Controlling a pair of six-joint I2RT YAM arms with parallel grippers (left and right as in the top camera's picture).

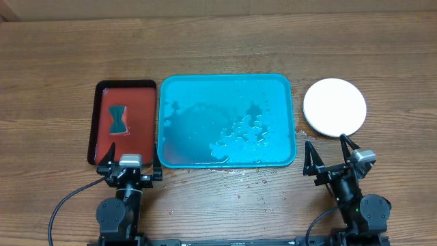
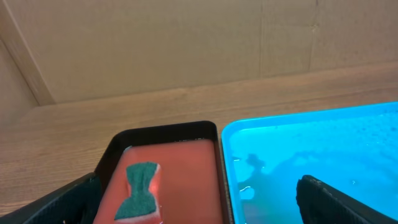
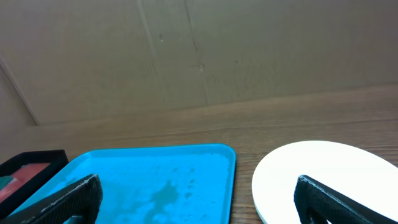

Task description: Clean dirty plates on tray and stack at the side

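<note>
The turquoise tray lies mid-table, wet, with pale foam patches toward its front right and no plate on it. One white plate rests on the table just right of the tray, clean on top. My left gripper stands open at the front edge, facing the seam between the red tray and the turquoise tray. My right gripper is open too, just in front of the plate, with nothing between its fingers. The wrist views show the left gripper and the right gripper both spread wide.
A red tray with a black rim sits left of the turquoise one. It holds a green bow-shaped sponge, also seen as the sponge in the left wrist view. Water droplets speckle the wood in front of the tray. A cardboard wall backs the table.
</note>
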